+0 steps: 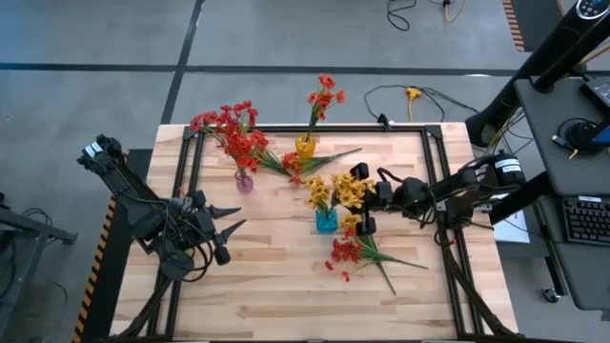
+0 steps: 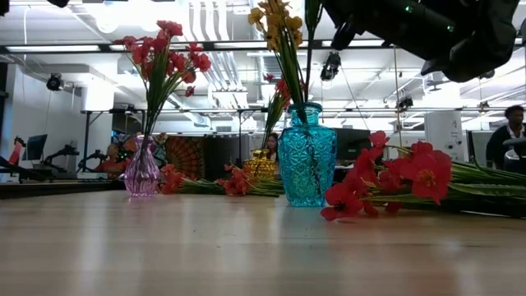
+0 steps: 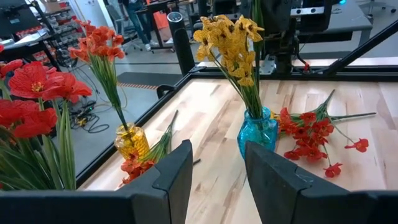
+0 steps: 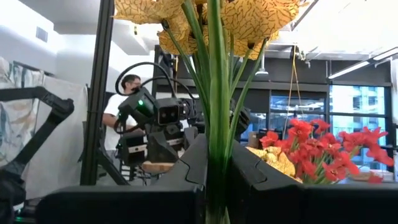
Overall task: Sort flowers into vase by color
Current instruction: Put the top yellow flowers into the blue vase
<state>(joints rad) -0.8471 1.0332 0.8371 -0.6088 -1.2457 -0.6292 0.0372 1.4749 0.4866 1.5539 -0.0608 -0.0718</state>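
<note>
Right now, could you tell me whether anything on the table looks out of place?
Yes: a red flower sprig lies flat on the wooden table near the blue glass vase, with loose blooms scattered beside it; another sprig lies by the yellow glass vase.

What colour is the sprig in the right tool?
Yellow sprig, clamped in the right tool; right wrist view shows it best.

The worktop (image 1: 286,276) is pale planked wood with a smooth, faintly shiny finish, edged by a matt black metal frame (image 1: 434,171). The blue vase (image 2: 306,164) is clear glossy glass with a rough cut-diamond pattern; the pink vase (image 2: 141,174) is ribbed tinted glass, and the amber vase (image 3: 131,142) is glossy and dimpled. The yellow flowers (image 4: 249,18) look like veined cloth on smooth plastic stems. The left tool (image 3: 217,177) has matt dark plastic fingers.
</note>
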